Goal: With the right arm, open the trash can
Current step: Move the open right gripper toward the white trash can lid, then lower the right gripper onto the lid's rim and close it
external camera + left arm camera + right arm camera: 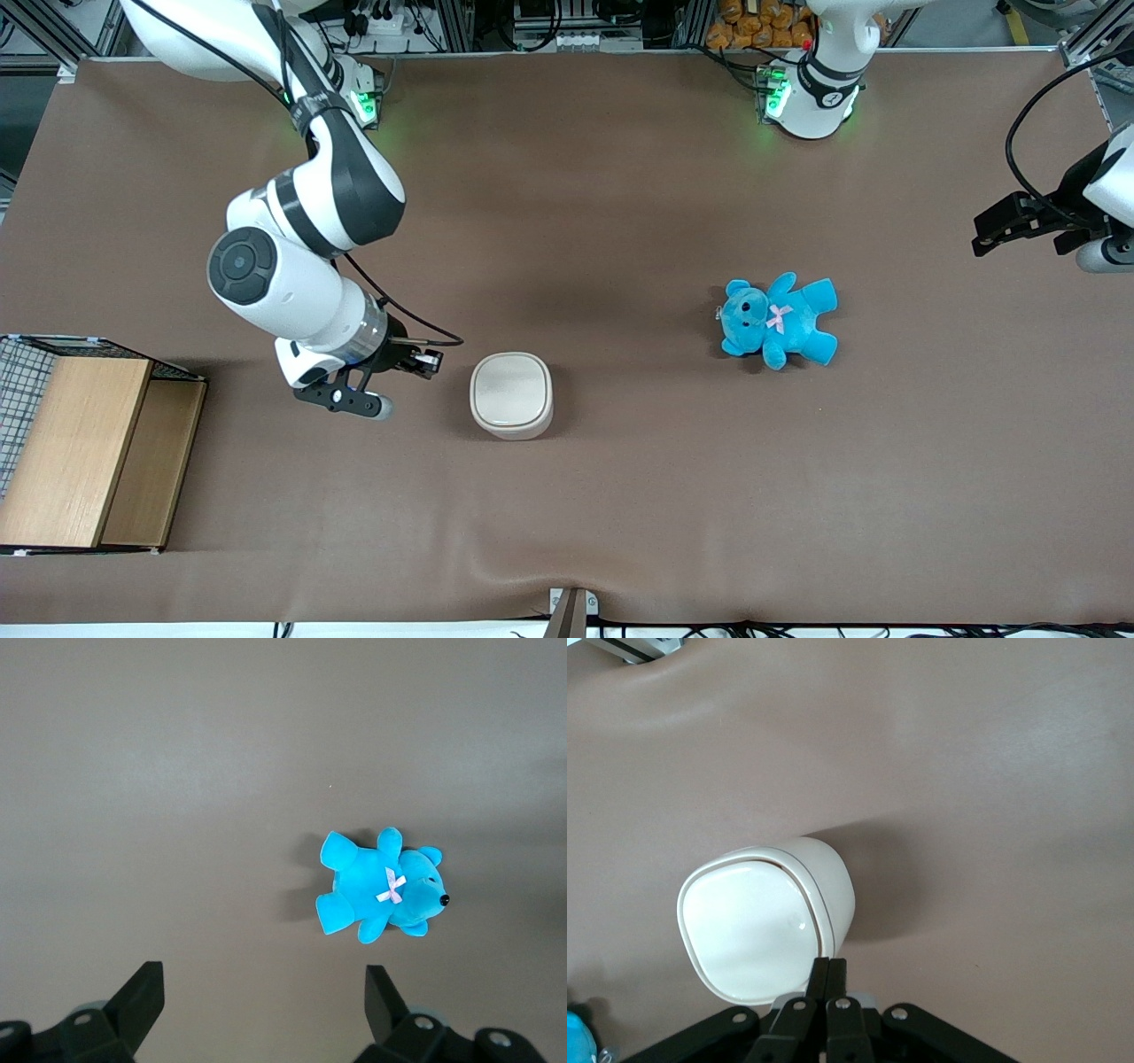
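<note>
Lab: aluminium framing (1085,44), cabling (620,13)

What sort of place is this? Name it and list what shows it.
Most likely a robotics lab. The trash can, lid down, and a blue teddy bear sit on a brown-covered table with aluminium framing and cabling at its edge. The right arm holds its shut claw beside the can.

Cream trash can (511,393), blue teddy bear (780,320) (pink bow), black gripper (827,977).
</note>
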